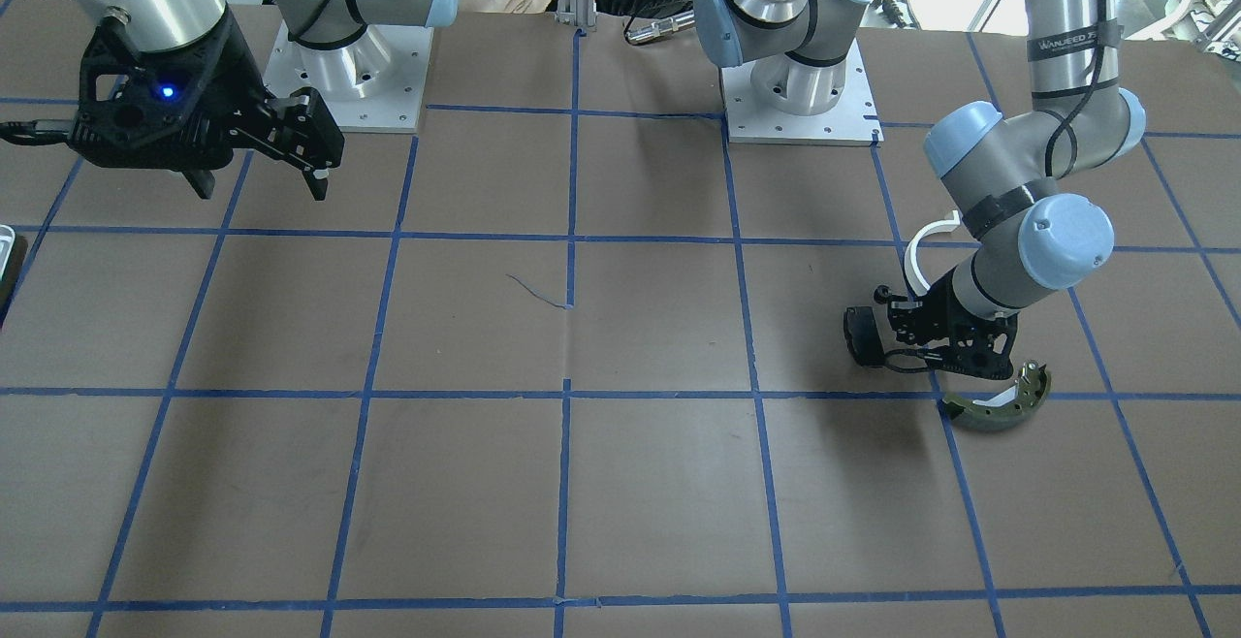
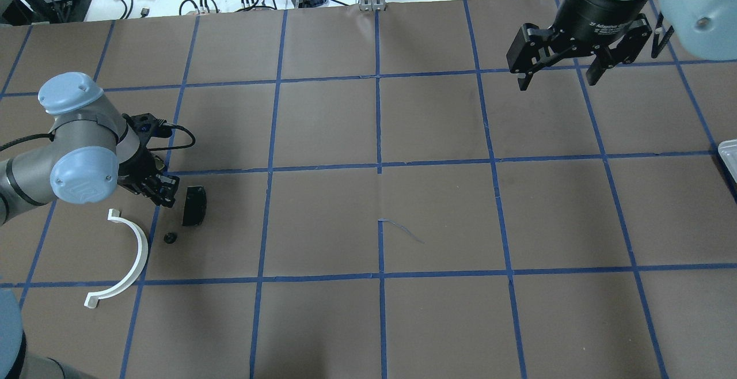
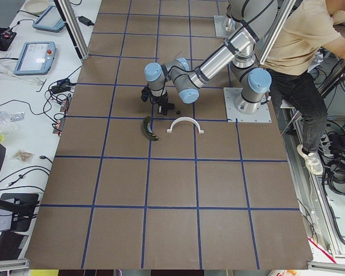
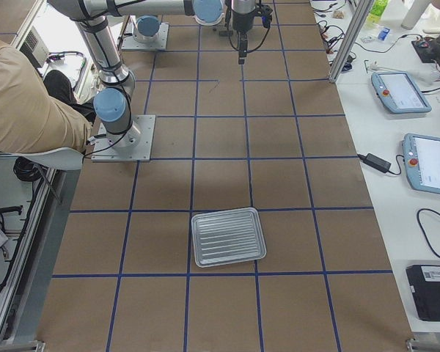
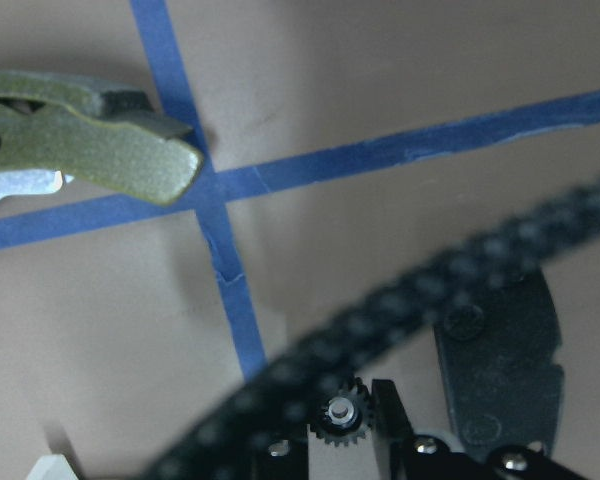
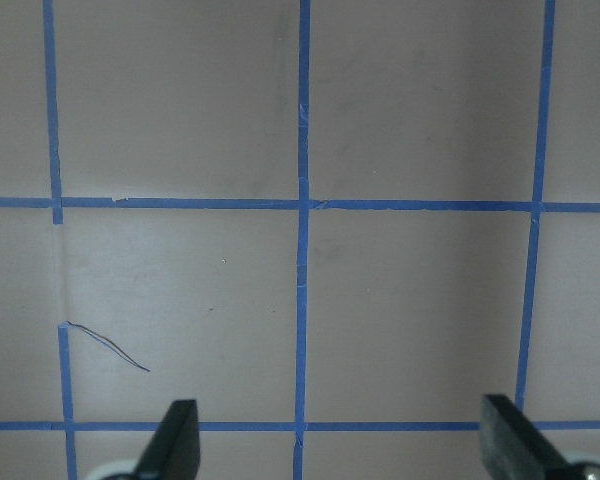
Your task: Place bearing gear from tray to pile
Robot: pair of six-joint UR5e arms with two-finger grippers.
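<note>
The bearing gear (image 2: 169, 238), small, black and toothed, lies on the table among the pile. It sits between the white half-ring arc (image 2: 129, 258) and the black pad (image 2: 194, 205). My left gripper (image 2: 165, 197) hangs tilted just above it, fingers a narrow gap apart and holding nothing. In the left wrist view the gear (image 5: 338, 418) shows through that gap, with the olive-green brake shoe (image 5: 90, 150) at upper left. My right gripper (image 2: 561, 76) is open and empty, high over the far right. The tray (image 4: 228, 236) is bare.
The brake shoe (image 1: 999, 403) lies in front of the left gripper (image 1: 902, 316). The tray's corner (image 2: 728, 157) shows at the table's right edge. A person (image 4: 29, 95) sits behind the robot bases. Blue tape marks a grid on the brown table.
</note>
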